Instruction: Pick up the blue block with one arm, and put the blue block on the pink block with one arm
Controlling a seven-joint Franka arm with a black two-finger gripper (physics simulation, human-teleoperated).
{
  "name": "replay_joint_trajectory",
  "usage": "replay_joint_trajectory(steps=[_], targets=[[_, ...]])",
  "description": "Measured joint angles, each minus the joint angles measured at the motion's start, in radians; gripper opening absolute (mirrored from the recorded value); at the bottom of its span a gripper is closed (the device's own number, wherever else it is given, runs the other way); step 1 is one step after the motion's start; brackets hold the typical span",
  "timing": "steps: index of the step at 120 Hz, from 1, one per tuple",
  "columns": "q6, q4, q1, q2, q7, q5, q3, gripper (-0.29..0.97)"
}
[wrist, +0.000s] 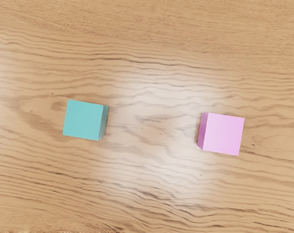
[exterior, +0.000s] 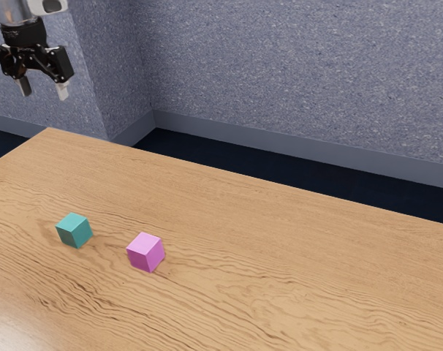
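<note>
A teal-blue block (exterior: 74,229) rests on the wooden table (exterior: 280,241) toward the exterior view's left. Close beside it, to the exterior view's right, lies a pink block (exterior: 145,251); the two are apart. High above them in the upper left corner hangs my black gripper (exterior: 42,91), open, with nothing between its fingers. From the wrist camera, looking straight down, I see the blue block (wrist: 85,120) and the pink block (wrist: 220,133) side by side on the wood, with a clear gap between them.
The table's far edge (exterior: 229,174) runs diagonally before a grey speckled wall (exterior: 294,66) and dark floor. Bare wood stretches to the exterior view's right of the blocks.
</note>
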Motion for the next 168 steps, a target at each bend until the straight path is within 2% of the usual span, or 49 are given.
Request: replay_joint_trajectory(steps=[32, 39, 45, 53, 64, 80, 84, 94, 101, 109, 123, 145, 159, 168], targets=[[-0.009, 0.018, 0.073, -0.015, 0.006, -0.025, 0.013, 0.68], [-0.066, 0.148, 0.025, -0.069, 0.007, 0.007, 0.062, 0.68], [-0.107, 0.195, 0.016, -0.113, 0.008, 0.026, 0.136, 0.68], [-0.144, 0.19, 0.049, -0.111, 0.009, 0.041, 0.222, 0.68], [-0.151, 0.144, 0.054, -0.059, 0.009, 0.049, 0.255, 0.68], [-0.062, 0.065, 0.051, 0.073, 0.011, 0.031, 0.266, 0.68], [-0.022, 0.002, 0.038, 0.091, 0.013, 0.02, 0.275, 0.68], [0.164, -0.222, -0.002, 0.11, 0.022, -0.011, 0.321, 0.68], [0.292, -0.341, 0.017, 0.123, 0.026, -0.044, 0.34, 0.68], [0.421, -0.409, 0.048, 0.166, 0.031, -0.074, 0.346, 0.68], [0.576, -0.466, 0.045, 0.192, 0.083, -0.111, 0.348, 0.68], [0.649, -0.497, 0.042, 0.187, 0.218, -0.143, 0.339, 0.68], [0.653, -0.503, 0.042, 0.166, 0.318, -0.082, 0.328, 0.68], [0.66, -0.507, 0.041, 0.17, 0.365, -0.072, 0.325, 0.68]])
